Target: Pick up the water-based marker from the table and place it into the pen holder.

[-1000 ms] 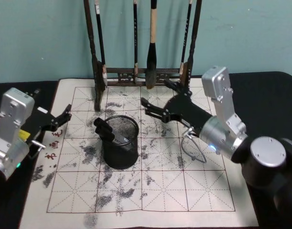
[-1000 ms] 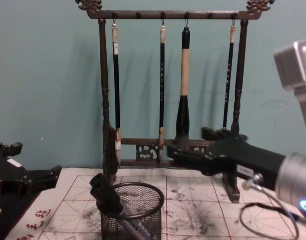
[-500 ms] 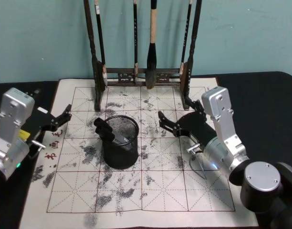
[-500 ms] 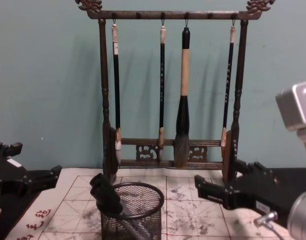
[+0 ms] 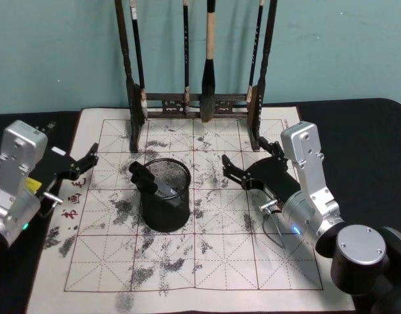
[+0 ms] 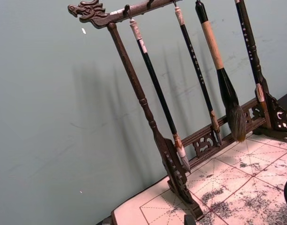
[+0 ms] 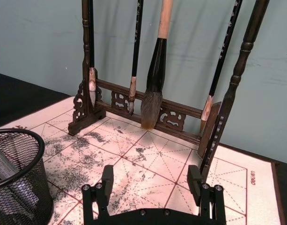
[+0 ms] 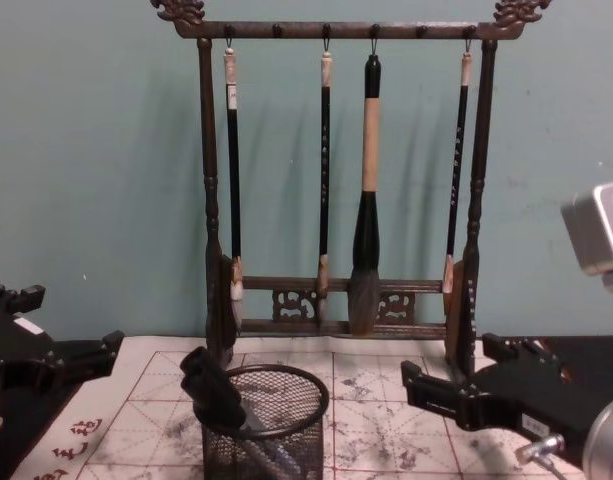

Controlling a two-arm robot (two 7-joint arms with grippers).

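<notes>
Water-based marker (image 5: 148, 180) — dark, chunky black cap — is leaning tilted inside the pen holder (image 5: 166, 196), cap end poking above the left rim. Holder is a round black wire-mesh cup standing on the ink-stained grid paper (image 5: 207, 261). Right hand (image 5: 234, 171) is hovering just right of the holder, fingers apart, empty. Left hand (image 5: 87, 159) is sitting at the paper's left edge — apart, empty. Brush rack (image 5: 193, 98) is standing behind.

Head view steeply down, chest view level, both sharing brush rack (image 8: 336, 200) (wrists lower, closer)
</notes>
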